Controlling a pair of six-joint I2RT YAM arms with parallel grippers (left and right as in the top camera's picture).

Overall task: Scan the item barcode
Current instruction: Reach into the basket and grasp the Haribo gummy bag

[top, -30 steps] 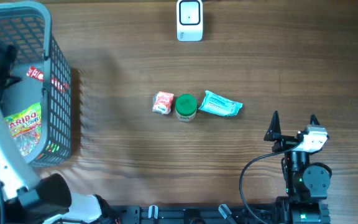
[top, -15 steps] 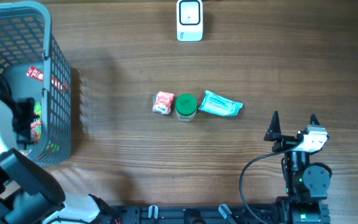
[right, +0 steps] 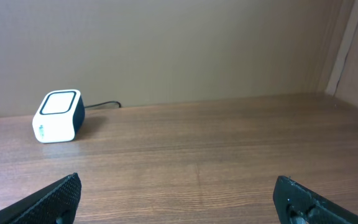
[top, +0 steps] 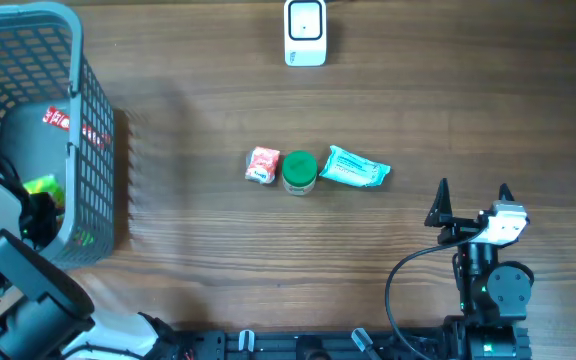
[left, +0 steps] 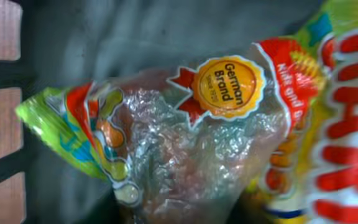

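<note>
A crinkled clear candy bag (left: 191, 143) with green, red and yellow print and a "German Brand" seal fills the left wrist view, pressed close to the camera. From overhead only a green corner of the bag (top: 40, 186) shows inside the grey basket (top: 93, 150). My left gripper (top: 36, 214) is down in the basket right at the bag, its jaws hidden. The white scanner (top: 305, 32) stands at the far edge of the table, also seen as the scanner (right: 58, 116) from the right wrist. My right gripper (top: 474, 190) rests open near the front right, right gripper (right: 182, 199) holding nothing.
A small red-and-white packet (top: 263, 165), a green-lidded jar (top: 299, 172) and a teal packet (top: 355, 168) lie in a row mid-table. Another red-printed packet (top: 60, 120) lies in the basket. The basket's mesh wall stands along the left side.
My left arm has dropped into the basket and slid toward the front, and now covers most of the candy bag. The right arm has not moved.
</note>
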